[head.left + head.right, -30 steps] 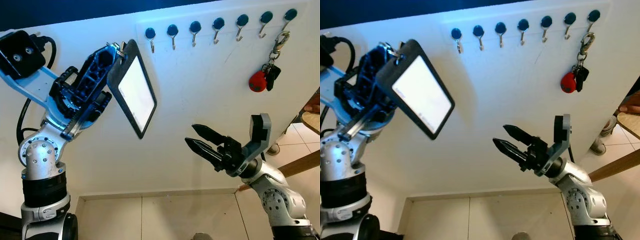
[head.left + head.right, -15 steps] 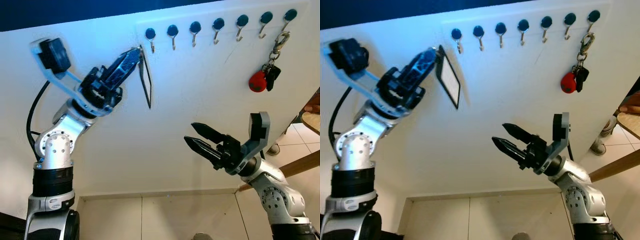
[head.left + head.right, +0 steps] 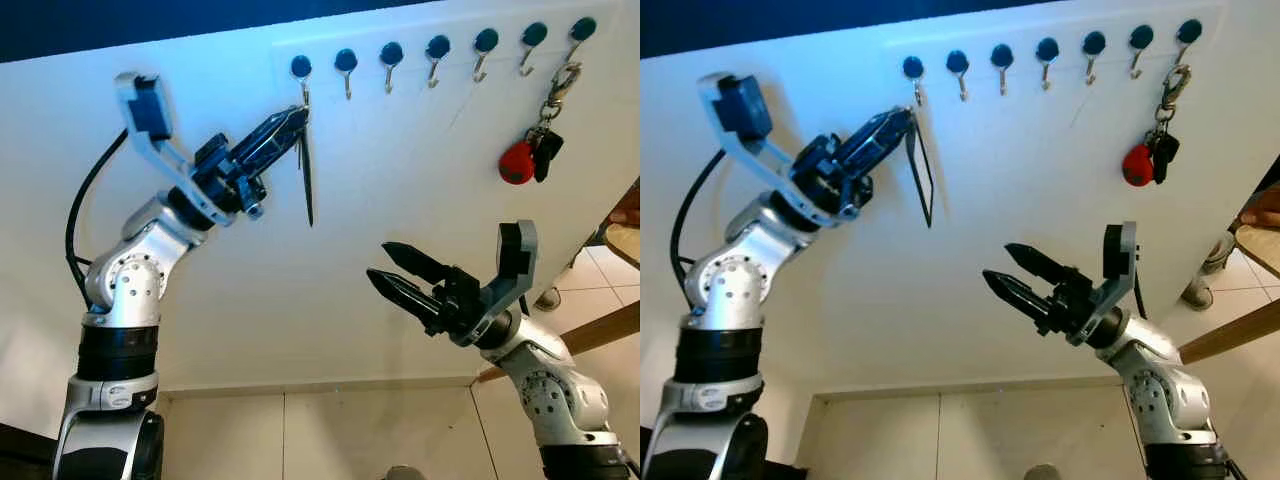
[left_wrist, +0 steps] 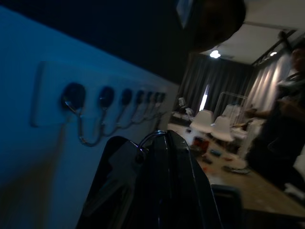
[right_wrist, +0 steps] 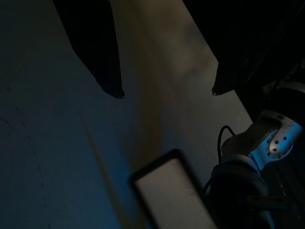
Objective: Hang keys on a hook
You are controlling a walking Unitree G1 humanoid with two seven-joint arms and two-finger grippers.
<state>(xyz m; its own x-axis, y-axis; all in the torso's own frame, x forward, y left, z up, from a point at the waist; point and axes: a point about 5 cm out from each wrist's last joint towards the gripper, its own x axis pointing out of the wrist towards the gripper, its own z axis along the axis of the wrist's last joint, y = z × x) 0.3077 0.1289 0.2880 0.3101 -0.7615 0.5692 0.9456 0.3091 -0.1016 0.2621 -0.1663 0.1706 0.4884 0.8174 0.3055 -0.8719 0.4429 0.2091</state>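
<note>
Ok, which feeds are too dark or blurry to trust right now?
Left eye view: bright and sharp, hooks and left hand clear. Left wrist view: dim and blue, though the hooks still read. Right wrist view: very dark, right hand's fingers mere silhouettes.

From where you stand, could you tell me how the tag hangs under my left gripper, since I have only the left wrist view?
Observer: The black-framed tag hangs straight down from the left gripper, just under the leftmost hook.
Operator: Are any hooks taken?
Observer: Yes, the rightmost hook carries keys with a red fob.
Operator: And the other arm?
Observer: The right gripper is open, low and apart from the hooks.
</note>
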